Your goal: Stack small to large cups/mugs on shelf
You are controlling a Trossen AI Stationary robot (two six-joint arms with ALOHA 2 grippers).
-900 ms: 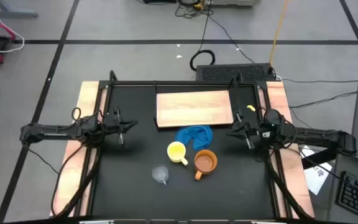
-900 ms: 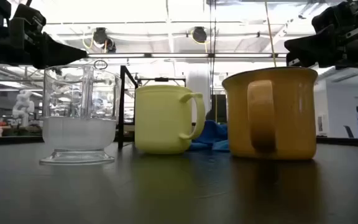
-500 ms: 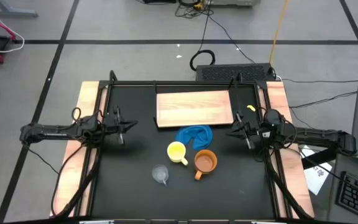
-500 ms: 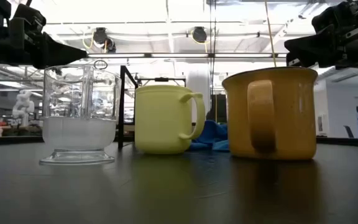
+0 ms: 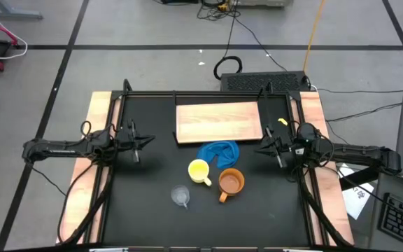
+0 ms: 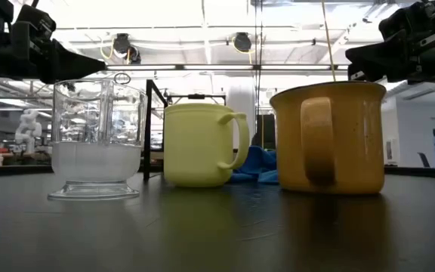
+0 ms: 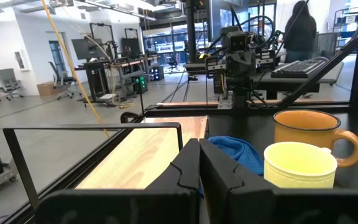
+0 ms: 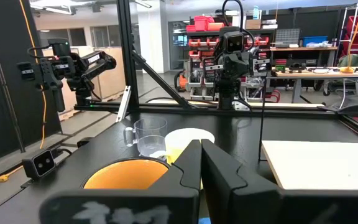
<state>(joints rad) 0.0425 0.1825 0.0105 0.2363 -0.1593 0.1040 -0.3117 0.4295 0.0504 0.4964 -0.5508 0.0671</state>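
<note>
Three vessels stand upright on the black table near its front middle: a small clear plastic cup (image 5: 180,196) (image 6: 97,140), a yellow mug (image 5: 199,171) (image 6: 200,143) and a larger orange-brown mug (image 5: 231,183) (image 6: 331,136). The light-wood shelf (image 5: 219,120) lies flat at the far middle. My left gripper (image 5: 150,139) (image 7: 199,163) hovers shut at the table's left side, pointing toward the middle. My right gripper (image 5: 259,149) (image 8: 201,163) hovers shut at the right side, pointing toward the middle. Both are above the table and apart from every vessel.
A crumpled blue cloth (image 5: 220,152) lies between the shelf and the mugs. A black metal frame (image 5: 187,94) runs around the table's far and side edges. Bare table lies at the near left and near right of the vessels.
</note>
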